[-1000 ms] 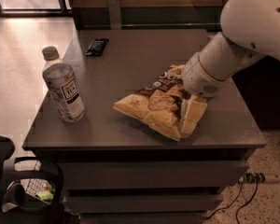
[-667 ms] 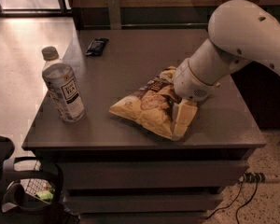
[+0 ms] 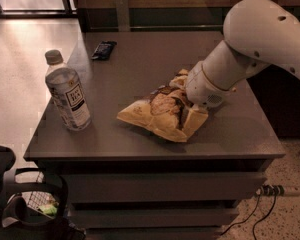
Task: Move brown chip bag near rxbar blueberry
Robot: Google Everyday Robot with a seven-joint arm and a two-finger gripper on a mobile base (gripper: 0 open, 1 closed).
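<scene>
The brown chip bag point(image 3: 157, 115) lies crumpled on the grey table point(image 3: 140, 69), right of the middle, dark brown and pale yellow. My gripper point(image 3: 186, 104) is at the end of the white arm that reaches in from the right, and it is pressed into the bag's right end. The rxbar blueberry point(image 3: 103, 49) is a small dark flat wrapper at the table's far left, well apart from the bag.
A clear water bottle point(image 3: 67, 92) with a white label stands upright near the table's front left edge. A dark cabinet stands to the right of the table. Cables point(image 3: 270, 204) lie on the floor at the lower right. A wire basket point(image 3: 35, 204) sits at the lower left.
The arm and the chip bag have shifted to the left across the table, toward the middle. The bottle and the bar have not moved.
</scene>
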